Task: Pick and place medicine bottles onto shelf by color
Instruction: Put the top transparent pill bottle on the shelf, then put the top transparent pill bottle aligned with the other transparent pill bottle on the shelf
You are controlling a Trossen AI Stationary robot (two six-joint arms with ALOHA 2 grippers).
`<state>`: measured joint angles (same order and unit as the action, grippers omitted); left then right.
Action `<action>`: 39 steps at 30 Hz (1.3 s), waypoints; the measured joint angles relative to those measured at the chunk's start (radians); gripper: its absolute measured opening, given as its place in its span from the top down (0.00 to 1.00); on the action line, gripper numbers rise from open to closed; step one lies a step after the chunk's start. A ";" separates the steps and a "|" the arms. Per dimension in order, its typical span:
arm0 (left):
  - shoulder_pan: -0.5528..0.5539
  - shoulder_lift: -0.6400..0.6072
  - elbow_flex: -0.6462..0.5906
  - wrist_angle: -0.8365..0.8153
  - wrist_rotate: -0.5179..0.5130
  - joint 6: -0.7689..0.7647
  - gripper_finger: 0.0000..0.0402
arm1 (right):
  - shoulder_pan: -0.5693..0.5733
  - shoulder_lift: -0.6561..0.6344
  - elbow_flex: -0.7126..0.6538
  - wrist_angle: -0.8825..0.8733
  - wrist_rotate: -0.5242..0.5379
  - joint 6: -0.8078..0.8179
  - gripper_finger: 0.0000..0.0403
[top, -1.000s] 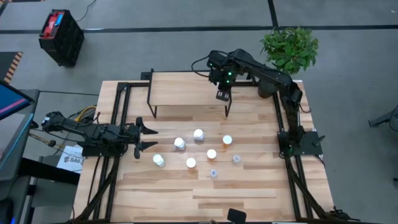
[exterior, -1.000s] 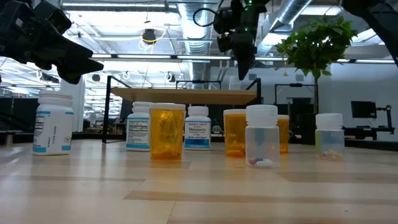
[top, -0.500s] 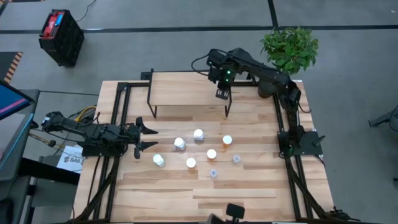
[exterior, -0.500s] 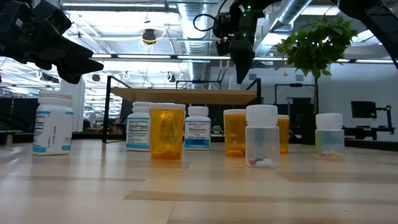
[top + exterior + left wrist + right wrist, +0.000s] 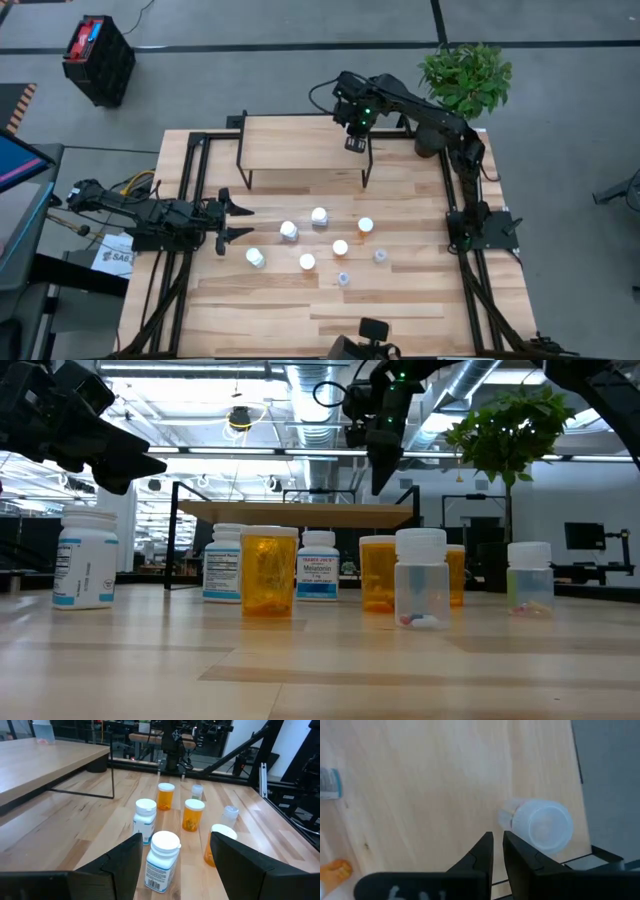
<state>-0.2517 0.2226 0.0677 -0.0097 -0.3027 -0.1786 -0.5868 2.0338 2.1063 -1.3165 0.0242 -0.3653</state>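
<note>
The shelf [image 5: 300, 142] stands at the table's far side. One clear bottle [image 5: 540, 826] stands upright on its top near an edge; it also shows in the left wrist view [image 5: 42, 732]. My right gripper [image 5: 352, 144] hovers above the shelf's right end, nearly shut and empty, with that bottle just beside its fingertips [image 5: 498, 845]. Several white, orange and clear bottles [image 5: 319, 216] stand upright on the table in front of the shelf. My left gripper [image 5: 236, 222] waits open at the table's left, and the nearest white bottle [image 5: 162, 860] stands ahead of its fingers.
A potted plant [image 5: 465, 75] stands at the table's far right corner. The shelf's thin black legs [image 5: 364, 168] come down to the table just behind the bottle cluster. Bare wood [image 5: 300, 320] lies between the bottles and the table's near edge.
My right gripper has moved a little toward the table's far edge above the shelf's right end. Its fingers stay nearly shut.
</note>
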 joint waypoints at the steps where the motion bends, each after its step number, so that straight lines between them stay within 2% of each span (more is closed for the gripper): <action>1: 0.000 0.000 0.000 0.000 0.000 0.000 0.45 | -0.001 0.000 0.000 -0.001 0.000 0.000 0.84; 15: 0.000 0.000 0.000 -0.002 0.001 -0.006 0.45 | -0.001 0.000 0.000 0.032 0.000 0.000 0.84; 18: 0.000 0.000 0.000 -0.001 0.000 -0.007 0.45 | 0.020 -0.005 0.007 -0.015 -0.006 0.055 0.84; 23: 0.000 0.000 0.000 -0.001 0.000 -0.008 0.45 | 0.100 -0.040 0.042 -0.243 -0.074 0.197 0.84; 28: 0.000 0.000 0.000 0.000 0.000 0.006 0.45 | 0.221 -0.104 -0.014 -0.251 -0.087 0.315 0.84; 33: 0.000 0.000 0.000 0.001 0.000 0.023 0.45 | 0.354 -0.260 -0.220 -0.252 -0.070 0.415 0.84; 39: 0.000 0.000 0.000 0.012 0.001 0.025 0.45 | 0.529 -0.547 -0.623 -0.108 -0.032 0.762 0.84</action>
<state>-0.2520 0.2222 0.0677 0.0018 -0.3012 -0.1536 -0.0573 1.4870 1.4831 -1.4249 -0.0081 0.3970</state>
